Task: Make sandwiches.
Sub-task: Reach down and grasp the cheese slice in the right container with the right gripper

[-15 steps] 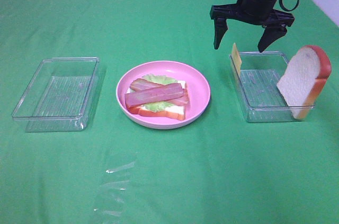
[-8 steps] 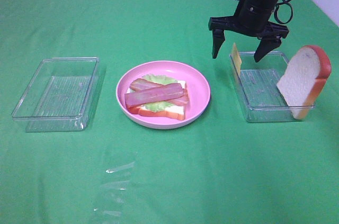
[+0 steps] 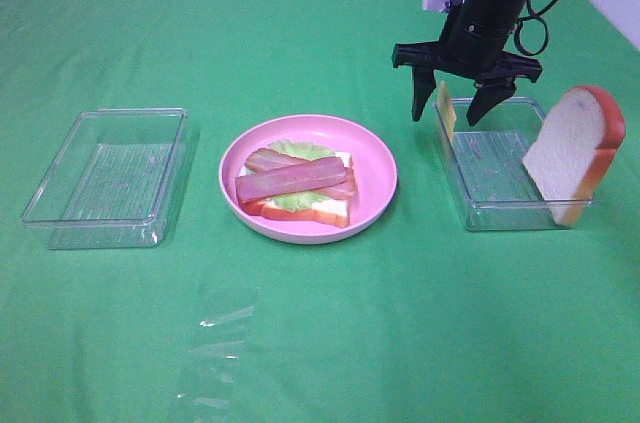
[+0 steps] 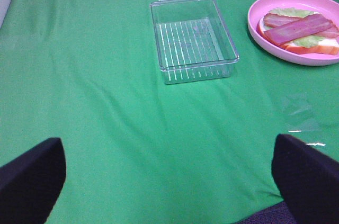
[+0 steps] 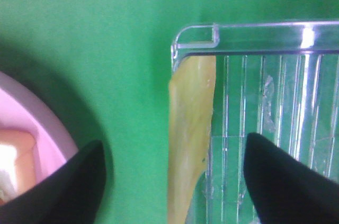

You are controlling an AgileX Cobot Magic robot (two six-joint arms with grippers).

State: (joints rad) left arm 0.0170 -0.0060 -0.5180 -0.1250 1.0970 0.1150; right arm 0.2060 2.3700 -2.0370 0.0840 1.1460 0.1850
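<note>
On the pink plate (image 3: 375, 158) lies a partial sandwich (image 3: 298, 186): a bread slice with green lettuce and two reddish bacon strips on top. It also shows in the left wrist view (image 4: 299, 33). A yellow cheese square (image 3: 445, 109) leans upright on the left wall of the right clear tray (image 3: 490, 211); it also shows in the right wrist view (image 5: 189, 128). A second bread slice (image 3: 573, 152) leans on that tray's right end. My right gripper (image 3: 449, 107) is open, its fingers straddling the cheese from above. My left gripper (image 4: 169, 176) is open and empty, high over the cloth.
An empty clear tray (image 3: 108, 175) stands at the left on the green cloth; it also shows in the left wrist view (image 4: 192, 37). A shiny scrap of clear film (image 3: 218, 355) lies on the cloth in front of the plate.
My right gripper has come down and a little left, so that its open fingers now stand on either side of the cheese. Nothing else has moved.
</note>
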